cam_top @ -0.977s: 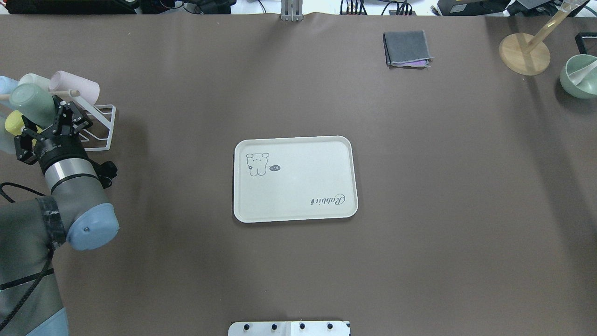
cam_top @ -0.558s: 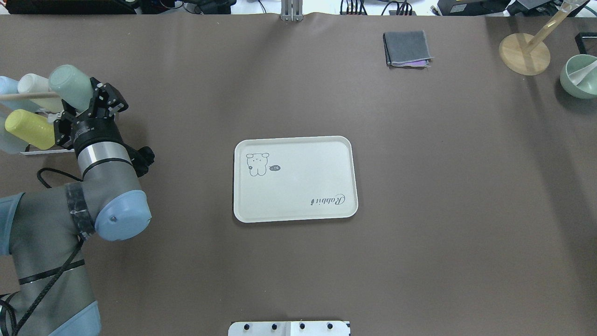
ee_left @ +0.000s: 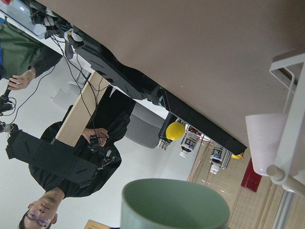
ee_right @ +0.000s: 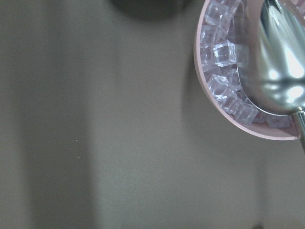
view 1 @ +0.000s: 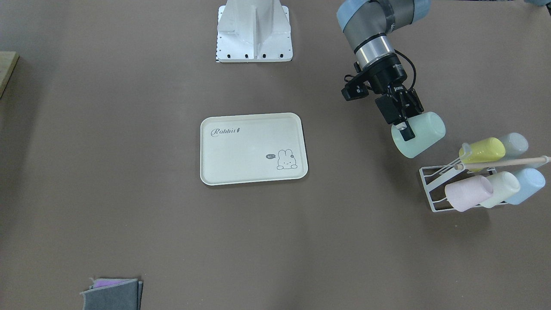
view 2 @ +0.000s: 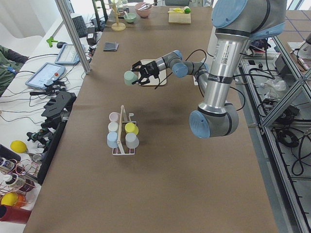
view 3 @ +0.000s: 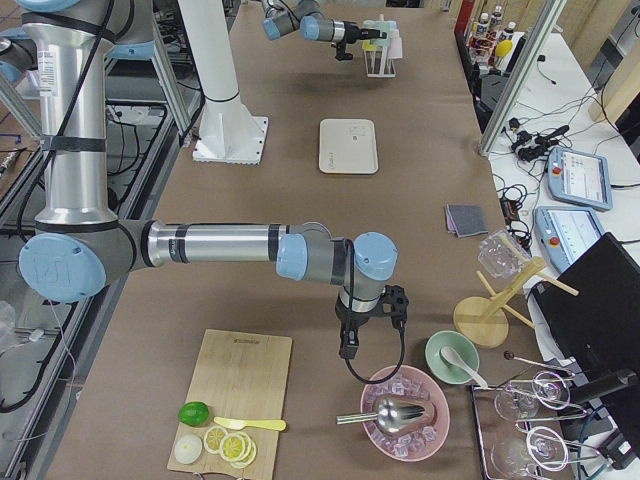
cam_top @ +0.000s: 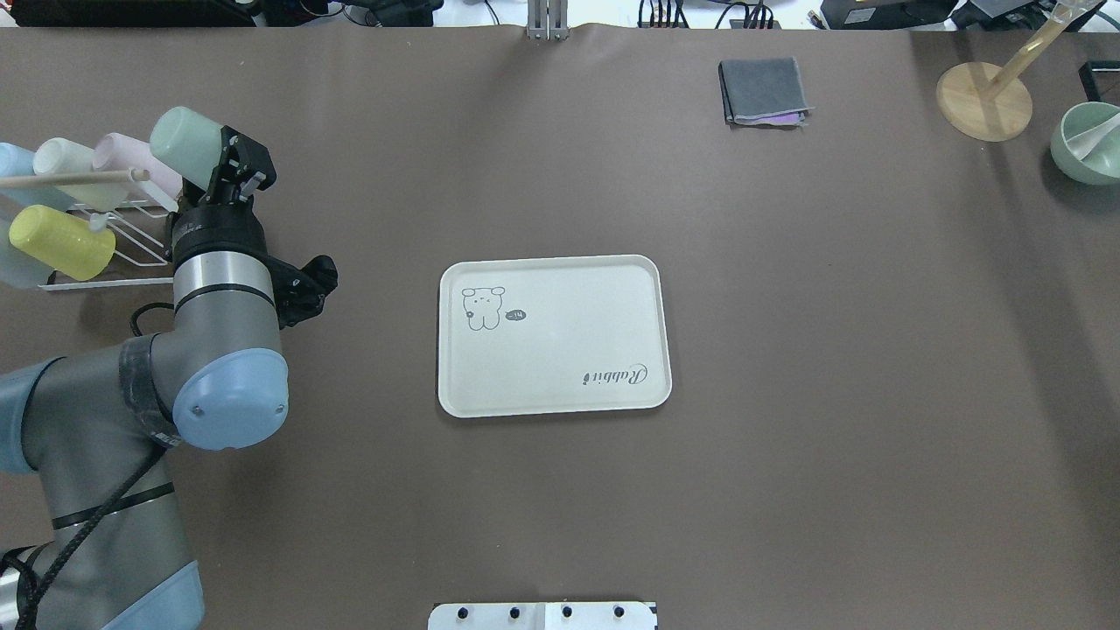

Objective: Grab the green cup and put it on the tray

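The left gripper point(cam_top: 229, 171) has its fingers clamped fairly wide apart on the green cup point(cam_top: 184, 140) and holds it in the air, tipped well over onto its side. In the front-facing view one black finger point(view 1: 404, 131) lies across the outside of the cup's wall. I can't quite see the other finger; it may be tucked inside the mouth. The cup hangs just beside the white wire rack point(cam_top: 131, 254), on the side towards the middle of the table, and touches neither the rack nor the brown tabletop.

The cream tray point(cam_top: 560, 341) lies flat in the centre of the table, well apart from the cup, with its rabbit drawing and "Rabbit" script facing up.

Other pastel cups sit tipped on the rack's pegs: a yellow cup point(cam_top: 57, 241), a pink cup point(cam_top: 122, 153), a cream cup point(cam_top: 61, 157) and a pale blue cup point(cam_top: 13, 162).

Far down the table the right gripper point(view 3: 347, 350) points downward next to a pink bowl point(view 3: 405, 412) of ice cubes point(ee_right: 224, 52), in which a metal scoop point(ee_right: 279, 57) rests. I cannot tell whether that gripper is spread or closed.

A folded grey cloth point(cam_top: 763, 90), a wooden stand point(cam_top: 984, 101) and a green bowl point(cam_top: 1085, 144) sit along the table's far edge.
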`<state>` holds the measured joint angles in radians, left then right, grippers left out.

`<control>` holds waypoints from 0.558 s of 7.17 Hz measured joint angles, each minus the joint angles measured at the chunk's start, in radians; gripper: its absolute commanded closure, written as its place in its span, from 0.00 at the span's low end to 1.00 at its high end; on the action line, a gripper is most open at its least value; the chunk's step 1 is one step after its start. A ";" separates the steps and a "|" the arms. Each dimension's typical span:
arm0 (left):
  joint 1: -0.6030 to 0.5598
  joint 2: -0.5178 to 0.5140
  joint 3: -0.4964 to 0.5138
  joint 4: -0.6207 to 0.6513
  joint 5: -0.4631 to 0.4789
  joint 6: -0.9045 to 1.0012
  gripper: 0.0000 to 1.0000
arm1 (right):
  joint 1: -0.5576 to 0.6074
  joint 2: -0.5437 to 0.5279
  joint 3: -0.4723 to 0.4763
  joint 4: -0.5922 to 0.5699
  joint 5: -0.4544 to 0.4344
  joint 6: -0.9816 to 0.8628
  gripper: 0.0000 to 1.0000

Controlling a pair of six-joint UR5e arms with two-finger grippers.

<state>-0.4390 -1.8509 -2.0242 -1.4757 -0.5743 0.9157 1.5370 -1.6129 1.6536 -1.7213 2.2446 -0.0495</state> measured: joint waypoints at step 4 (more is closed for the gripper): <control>0.000 0.034 0.002 -0.279 -0.104 0.003 0.49 | 0.000 0.003 0.006 0.005 0.000 -0.001 0.00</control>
<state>-0.4389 -1.8171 -2.0221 -1.7542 -0.6786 0.9188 1.5370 -1.6101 1.6593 -1.7166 2.2445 -0.0505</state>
